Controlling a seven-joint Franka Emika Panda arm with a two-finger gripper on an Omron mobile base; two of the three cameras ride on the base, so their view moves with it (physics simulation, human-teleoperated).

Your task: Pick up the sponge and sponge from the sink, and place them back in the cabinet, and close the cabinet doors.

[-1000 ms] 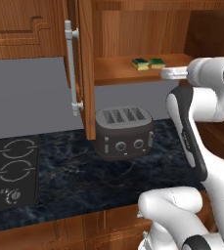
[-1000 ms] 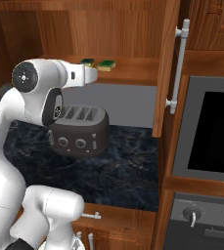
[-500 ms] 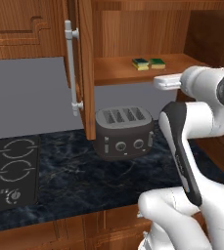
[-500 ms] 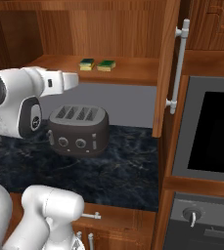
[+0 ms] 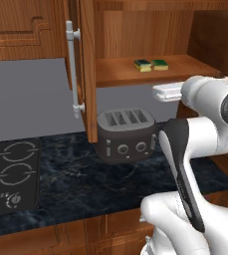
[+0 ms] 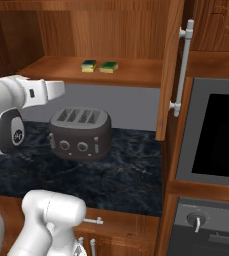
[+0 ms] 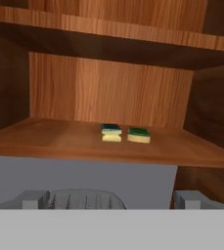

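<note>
Green-topped sponges (image 5: 151,64) on cabinet (image 5: 135,74) shelf, toaster (image 5: 126,134) below, doors ajar, end effector (image 7: 112,199) wide, empty

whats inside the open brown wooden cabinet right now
Two small flat green-topped yellow sponges lie side by side on the wooden shelf of the brown wooden cabinet. The space above the upper board is out of sight.

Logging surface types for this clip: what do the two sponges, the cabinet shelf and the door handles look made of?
Sponges: soft yellow foam under a dark green scouring layer, matte, going by the two colour bands. Cabinet shelf: brown wood with visible grain and a slight sheen, possibly veneer. Door handles: silver bars, apparently brushed metal, pale with soft highlights.
</note>
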